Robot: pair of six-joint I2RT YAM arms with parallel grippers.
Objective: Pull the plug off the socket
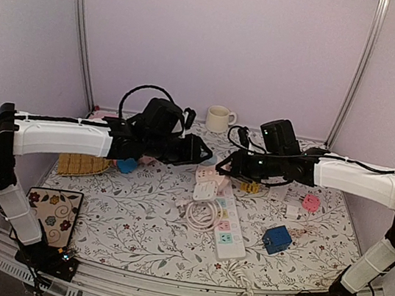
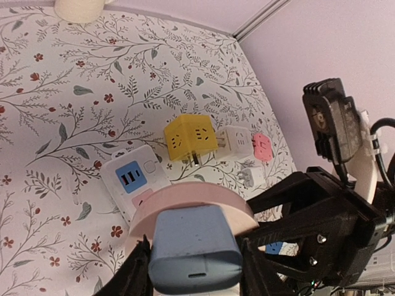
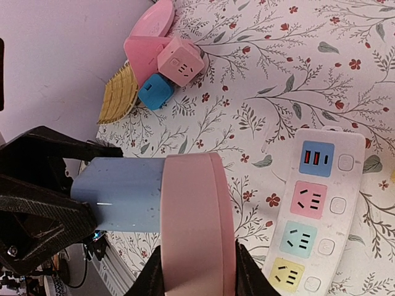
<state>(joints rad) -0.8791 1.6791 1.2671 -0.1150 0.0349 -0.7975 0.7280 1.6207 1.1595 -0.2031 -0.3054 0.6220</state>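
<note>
Two grippers meet in the air just above the far end of the white power strip (image 1: pixel 225 223). The left gripper (image 2: pixel 194 271) is clenched on a blue plug (image 2: pixel 194 250). The right gripper (image 3: pixel 197 277) clasps the pink round socket (image 3: pixel 197 209), with plug and socket pressed together. Under the strip lies a floral tablecloth (image 1: pixel 135 217). Beyond the strip, a cream mug (image 1: pixel 219 118) stands near the plain lilac back wall (image 1: pixel 221 40).
</note>
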